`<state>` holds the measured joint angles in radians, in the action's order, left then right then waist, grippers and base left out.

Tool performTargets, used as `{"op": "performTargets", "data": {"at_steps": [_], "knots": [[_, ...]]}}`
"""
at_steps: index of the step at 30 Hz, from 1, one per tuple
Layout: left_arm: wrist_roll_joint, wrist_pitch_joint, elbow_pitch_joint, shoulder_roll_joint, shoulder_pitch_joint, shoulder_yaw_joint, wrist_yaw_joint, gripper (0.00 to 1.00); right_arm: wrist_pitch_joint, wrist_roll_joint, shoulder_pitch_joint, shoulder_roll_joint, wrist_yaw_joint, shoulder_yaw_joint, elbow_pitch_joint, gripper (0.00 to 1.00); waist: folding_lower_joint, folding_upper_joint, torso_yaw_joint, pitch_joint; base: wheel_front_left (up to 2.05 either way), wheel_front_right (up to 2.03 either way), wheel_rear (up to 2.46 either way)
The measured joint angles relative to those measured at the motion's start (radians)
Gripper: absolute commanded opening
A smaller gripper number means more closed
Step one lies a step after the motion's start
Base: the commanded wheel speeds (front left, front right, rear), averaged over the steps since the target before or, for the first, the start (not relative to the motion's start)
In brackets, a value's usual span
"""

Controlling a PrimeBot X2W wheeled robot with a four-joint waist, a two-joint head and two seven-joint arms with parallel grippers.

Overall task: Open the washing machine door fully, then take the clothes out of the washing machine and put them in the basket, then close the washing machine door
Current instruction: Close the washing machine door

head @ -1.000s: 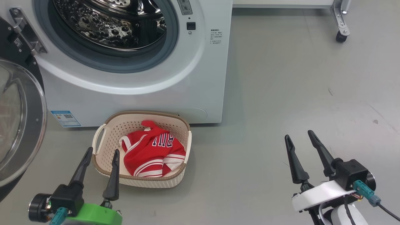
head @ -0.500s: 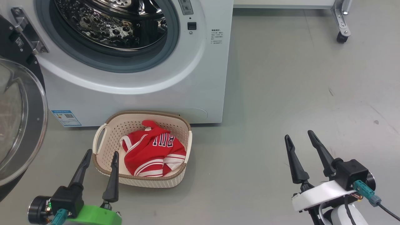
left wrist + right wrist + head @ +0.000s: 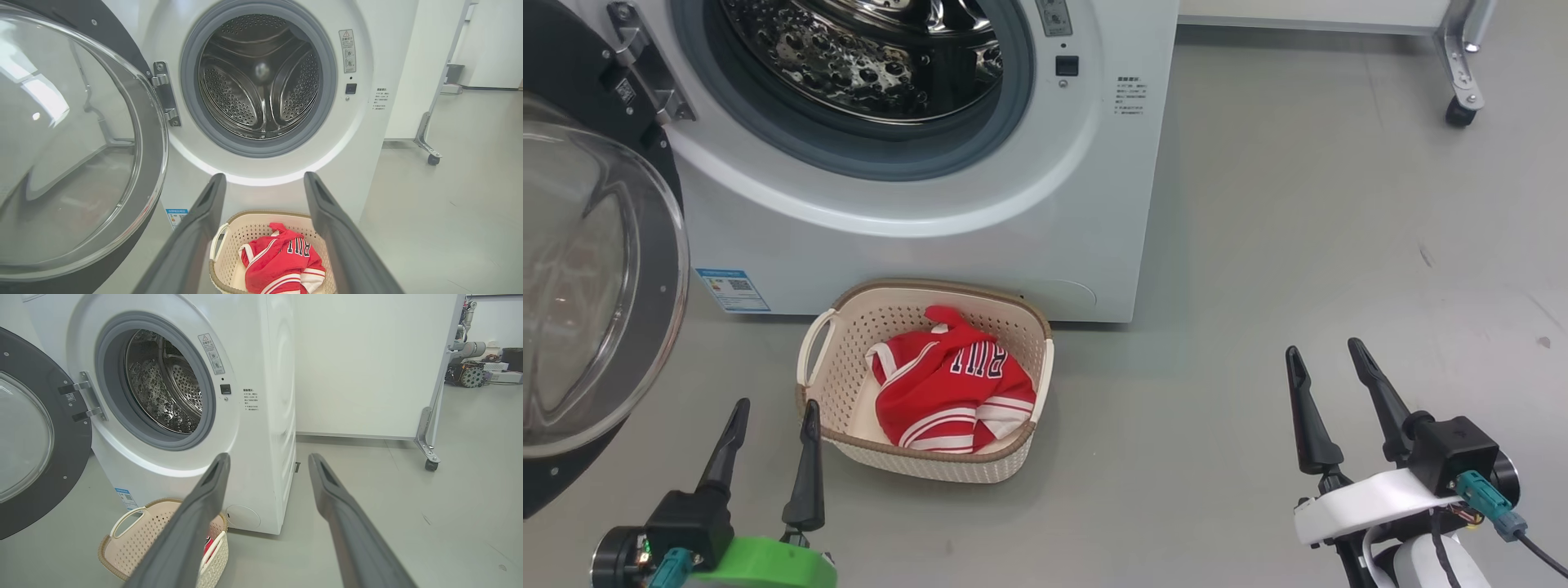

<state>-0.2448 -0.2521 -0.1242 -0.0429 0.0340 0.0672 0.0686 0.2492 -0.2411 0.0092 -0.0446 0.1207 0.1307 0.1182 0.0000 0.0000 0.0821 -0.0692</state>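
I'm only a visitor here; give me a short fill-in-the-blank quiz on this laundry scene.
The round black-rimmed glass door of the big white front-loading washing machine stands ____.
Its steel drum looks ____.
The red and white sports clothes lie ____ the cream perforated plastic basket.
The left gripper and the right gripper hold ____.
Missing words: open; empty; inside; nothing.

Bright, even indoor light, no harsh shadows. Faint soft shadow on floor (image 3: 1258, 245) beside basket (image 3: 931, 461). Room reflections smeared across washing machine door (image 3: 61, 143) glass, glints in steel drum (image 3: 866, 57). Wrist views bow at edges, close-up tool fingers (image 3: 196, 237) kinda soft.
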Motion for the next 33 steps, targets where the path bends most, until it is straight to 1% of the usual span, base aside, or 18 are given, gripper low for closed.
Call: {"op": "performTargets", "data": {"at_steps": [11, 33], "knots": [[0.000, 0.000, 0.002, 0.000, 0.003, 0.001, -0.020, 1.00, 0.000, -0.002, 0.004, 0.000, 0.000, 0.004, -0.016, 1.00, 0.0000, 0.0000, 0.093, -0.003, 0.00, 0.00, 0.00], [0.002, 0.000, 0.013, 0.000, 0.013, 0.015, -0.024, 1.00, 0.000, -0.003, 0.026, 0.000, 0.000, 0.043, -0.024, 1.00, 0.0000, 0.0000, 0.320, 0.013, 0.00, 0.00, 0.00]]}}
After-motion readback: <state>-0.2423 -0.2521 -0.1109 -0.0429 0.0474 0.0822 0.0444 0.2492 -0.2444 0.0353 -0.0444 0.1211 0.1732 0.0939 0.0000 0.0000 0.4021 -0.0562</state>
